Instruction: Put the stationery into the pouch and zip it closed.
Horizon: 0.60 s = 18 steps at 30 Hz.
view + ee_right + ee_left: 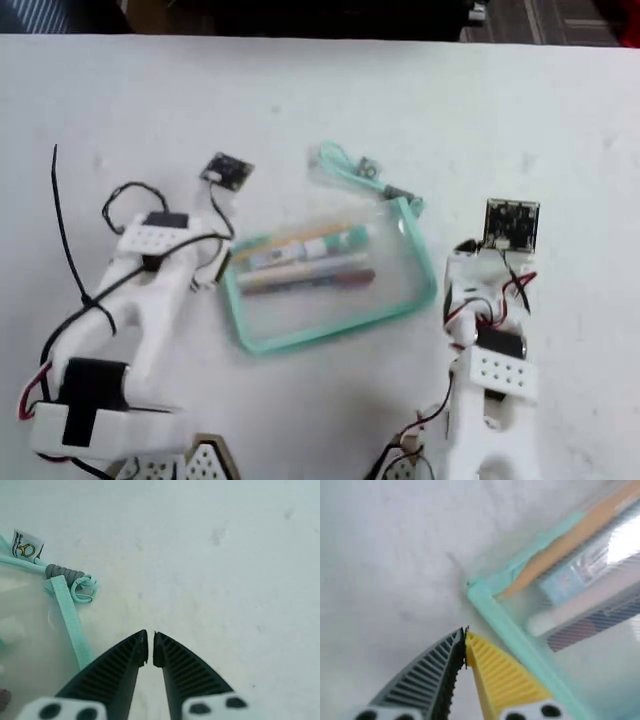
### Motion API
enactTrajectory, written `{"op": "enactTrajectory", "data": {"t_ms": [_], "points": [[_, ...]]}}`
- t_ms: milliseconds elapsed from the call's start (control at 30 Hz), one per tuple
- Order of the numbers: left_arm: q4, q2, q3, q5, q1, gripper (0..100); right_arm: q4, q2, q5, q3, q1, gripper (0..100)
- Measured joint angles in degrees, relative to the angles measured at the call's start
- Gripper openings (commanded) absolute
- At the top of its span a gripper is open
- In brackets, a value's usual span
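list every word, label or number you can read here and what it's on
White tag on the pouch zipper cord: a yellow ring mark and tiny print, too small to read.
Labels on the stationery inside the pouch: blurred, not readable.
Nothing else legible; no text can be quoted.

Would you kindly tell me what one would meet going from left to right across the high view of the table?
left arm → clear pouch → right arm
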Motion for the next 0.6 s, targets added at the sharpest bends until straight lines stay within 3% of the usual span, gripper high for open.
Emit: {"op": "enactTrajectory", "data": {"t_ms": [300, 600], "points": [[-3.4, 0.2, -0.6, 2.9, 1.9, 2, 1.8, 24.1, 2.4, -13.6, 0.1, 1.7], [-4.4, 3.0, -1.5, 3.0, 2.4, 2, 6.2, 25.8, 3.5, -16.3, -2.5, 1.7]]}}
